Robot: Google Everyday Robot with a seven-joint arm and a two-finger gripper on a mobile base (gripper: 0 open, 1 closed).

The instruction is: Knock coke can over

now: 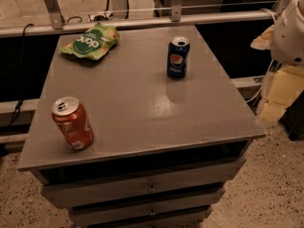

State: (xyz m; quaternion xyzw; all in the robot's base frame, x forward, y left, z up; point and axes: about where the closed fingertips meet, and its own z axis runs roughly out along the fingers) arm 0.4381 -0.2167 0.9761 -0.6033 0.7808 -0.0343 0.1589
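Red-orange aluminium coke can (72, 123) stands upright at the front-left corner of the bench (142, 94), silver top and pull tab uppermost. End effector (275, 101), pale cream, hangs just off the bench's right edge, well apart from the can, across the whole top. Whether it is open or closed cannot be told. White, rounded arm (289, 27) descends at far right. Bench top is flat, matt grey. Blue Pepsi can (178, 57) stands toward the rear; crinkled green bag (91, 42) lies rear left.

One worktop (133, 94) carries two cans, one coke can (72, 123) and one Pepsi can (178, 57), plus one snack bag (90, 42); one end effector (278, 96) hangs beside its right edge.
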